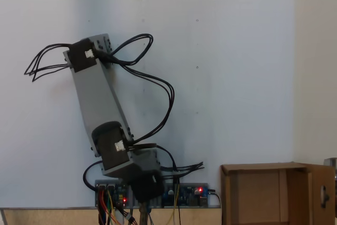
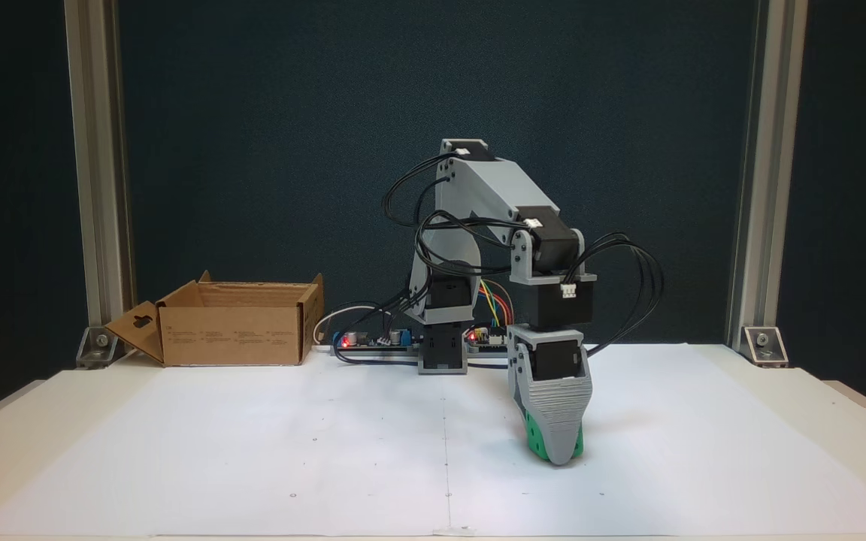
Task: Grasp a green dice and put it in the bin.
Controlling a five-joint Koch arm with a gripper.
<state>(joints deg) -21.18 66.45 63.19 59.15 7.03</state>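
Hand (image 2: 558,453) of the grey arm (image 2: 495,188) points straight down, its tips resting on the white tabletop (image 2: 252,451) to the right of centre in a fixed view. Green shows along the left and lower edge of the ribbed grey finger, and whether that green is the green dice (image 2: 534,439) or a coloured part of the hand cannot be told for certain. The two jaws line up one behind the other from that camera, so I cannot tell whether the hand is open or closed around anything.

The bin (image 2: 231,334) stands at the back left of the tabletop in the same view, well apart from the hand, its flaps upright and one flap folded outward at its left side. In the other fixed view the bin (image 1: 263,193) sits at the lower right with its plain tan inner walls showing. Black cables (image 2: 628,293) loop from the arm's joints, and a circuit board (image 2: 373,342) with small red lights lies beside the arm's base
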